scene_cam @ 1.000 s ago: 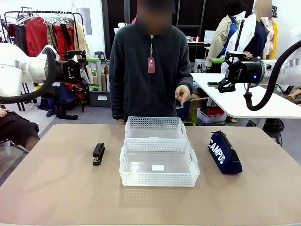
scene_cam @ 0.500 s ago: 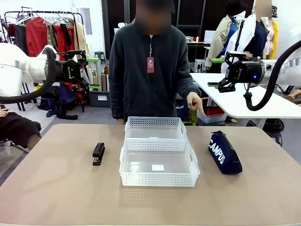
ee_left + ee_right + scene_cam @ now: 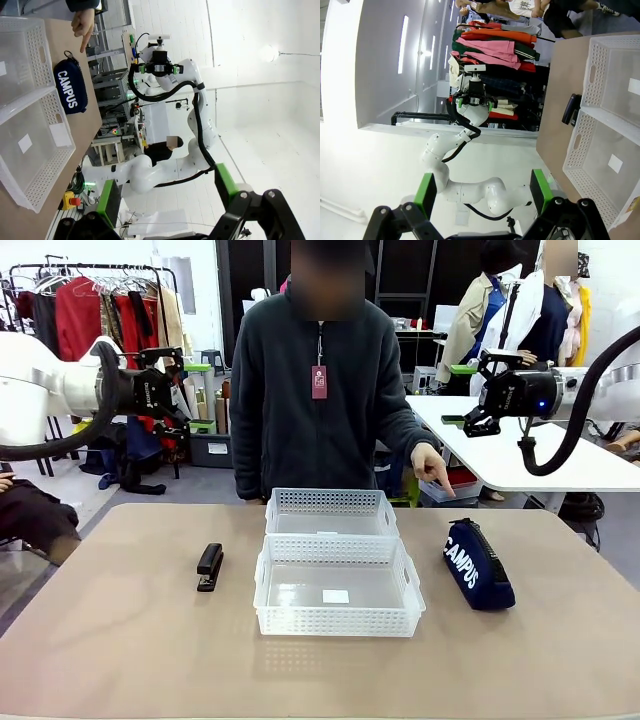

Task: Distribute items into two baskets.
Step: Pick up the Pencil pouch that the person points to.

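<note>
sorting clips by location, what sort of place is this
Likely a robotics lab or workshop: a white left arm and right arm flank the table, with a clothes rack behind.

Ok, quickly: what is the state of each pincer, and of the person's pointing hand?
Left pincer: open, empty.
Right pincer: open, empty.
Person's hand: holds nothing, finger pointing down toward the blue pouch.

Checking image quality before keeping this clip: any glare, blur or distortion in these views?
Front view: even light, sharp; the near basket casts a faint reflection on the table. Left wrist view: rolled sideways, wide-angle bending, pouch print legible. Right wrist view: rolled too, light strip blown out, stapler small but crisp.
</note>
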